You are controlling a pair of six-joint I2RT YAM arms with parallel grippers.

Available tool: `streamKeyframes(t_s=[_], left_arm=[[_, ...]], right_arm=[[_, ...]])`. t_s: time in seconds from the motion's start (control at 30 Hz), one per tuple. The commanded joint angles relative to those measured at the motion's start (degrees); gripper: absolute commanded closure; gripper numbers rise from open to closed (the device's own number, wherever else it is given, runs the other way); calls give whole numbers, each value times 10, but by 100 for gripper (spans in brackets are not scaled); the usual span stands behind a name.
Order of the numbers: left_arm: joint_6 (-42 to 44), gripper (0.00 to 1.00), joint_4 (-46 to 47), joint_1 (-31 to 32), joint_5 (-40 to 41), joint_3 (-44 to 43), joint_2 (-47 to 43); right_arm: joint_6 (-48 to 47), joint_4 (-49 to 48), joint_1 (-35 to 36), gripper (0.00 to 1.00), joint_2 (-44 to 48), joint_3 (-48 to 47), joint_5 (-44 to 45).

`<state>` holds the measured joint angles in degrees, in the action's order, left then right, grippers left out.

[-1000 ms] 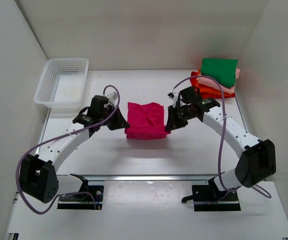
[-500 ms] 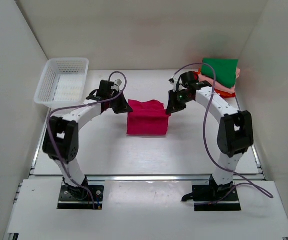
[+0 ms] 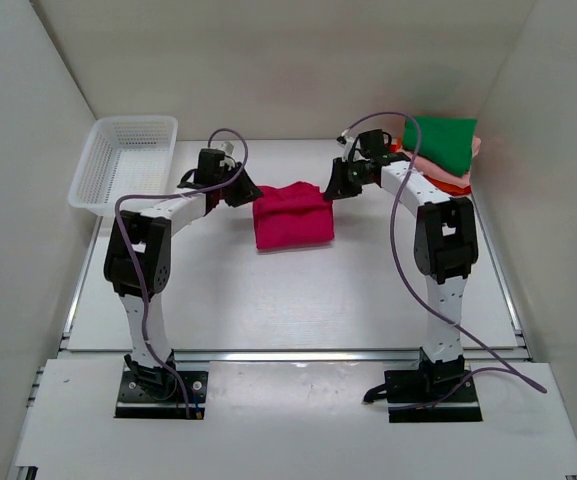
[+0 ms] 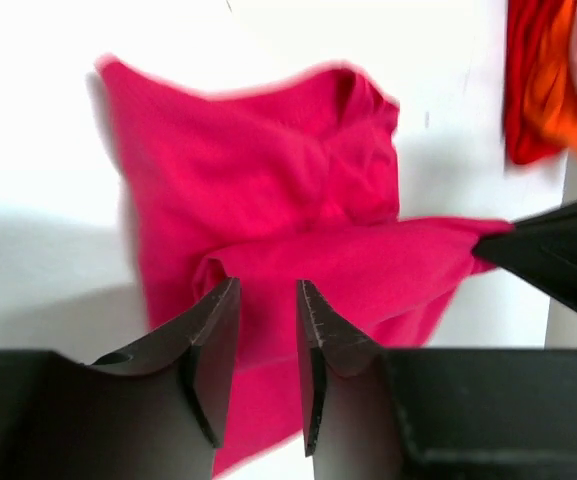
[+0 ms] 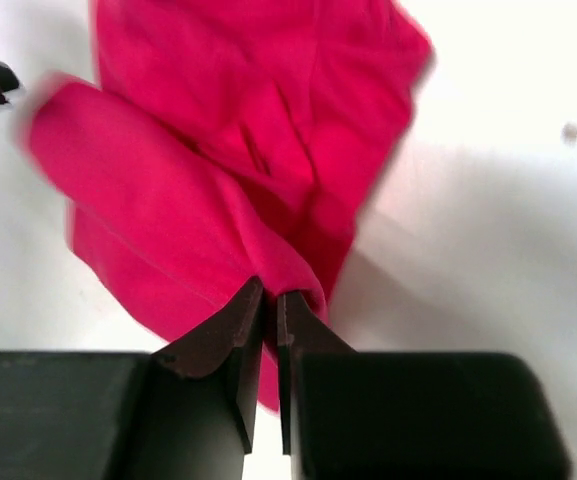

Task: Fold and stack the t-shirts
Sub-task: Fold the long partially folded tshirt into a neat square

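Note:
The magenta-pink t-shirt [image 3: 293,215] lies partly folded at mid-table, its folded-over edge still raised at the right end [image 4: 368,265]. My left gripper [image 3: 249,194] hovers at the shirt's left back corner; its jaws [image 4: 266,292] stand open, a clear gap between them and only cloth below. My right gripper [image 3: 331,189] is at the right back corner, shut on a pinch of the magenta fold [image 5: 271,297]. Folded t-shirts are stacked at the back right [image 3: 440,152], green on top of light pink, orange and red [image 4: 540,85].
A white mesh basket [image 3: 123,165] stands at the back left. White walls enclose the table on the left, back and right. Both arms reach far back, elbows raised above the table's middle.
Both grippers carried the shirt's near edge toward the back, folding it over. The left gripper has opened and let go of the cloth; the right still holds.

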<state>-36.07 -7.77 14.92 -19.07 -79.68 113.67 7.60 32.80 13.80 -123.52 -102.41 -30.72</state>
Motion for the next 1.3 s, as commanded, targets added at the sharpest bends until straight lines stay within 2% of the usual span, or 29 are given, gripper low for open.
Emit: streamKeyframes(t_s=[0.0, 0.07, 0.1, 0.13, 0.2, 0.23, 0.33, 0.43, 0.53, 0.63, 0.73, 0.83, 0.93, 1.03, 1.27], left_arm=[[-43, 59, 140, -23, 60, 42, -58], [-49, 60, 173, -27, 82, 77, -86], [-44, 61, 185, -29, 84, 80, -91], [-41, 61, 184, -32, 78, 80, -97], [-23, 58, 177, -37, 54, 73, -94], [-18, 54, 168, -34, 38, 69, -93], [14, 51, 159, -20, 4, 58, -74], [48, 51, 185, 5, 2, 83, -72], [81, 47, 225, 28, 18, 139, -85], [120, 44, 267, 37, 17, 185, -104], [159, 42, 259, 41, 37, 191, -110], [157, 42, 263, 35, 61, 200, -107], [127, 39, 315, 20, 67, 211, -99], [135, 40, 304, 17, 69, 166, -74], [132, 39, 283, 8, 62, 72, 1]], right_arm=[[83, -193, -18, 94, 25, 47, -57], [127, -319, -22, 97, 46, 85, -59], [143, -349, -21, 97, 48, 87, -59], [151, -358, -19, 96, 44, 82, -60], [165, -375, -16, 88, 27, 58, -65], [163, -378, -13, 87, 20, 48, -67], [149, -331, -2, 88, -19, -21, -60], [152, -332, 4, 87, -35, -33, -62], [125, -304, 10, 74, -39, -45, -49], [76, -289, 16, 67, -21, -19, -13], [59, -281, -3, 63, 2, 12, -11], [49, -275, -16, 63, 18, 48, -12], [49, -295, -29, 63, 36, 96, 7], [41, -298, -35, 59, 29, 107, 4], [8, -228, -37, 49, -62, 0, -37]])
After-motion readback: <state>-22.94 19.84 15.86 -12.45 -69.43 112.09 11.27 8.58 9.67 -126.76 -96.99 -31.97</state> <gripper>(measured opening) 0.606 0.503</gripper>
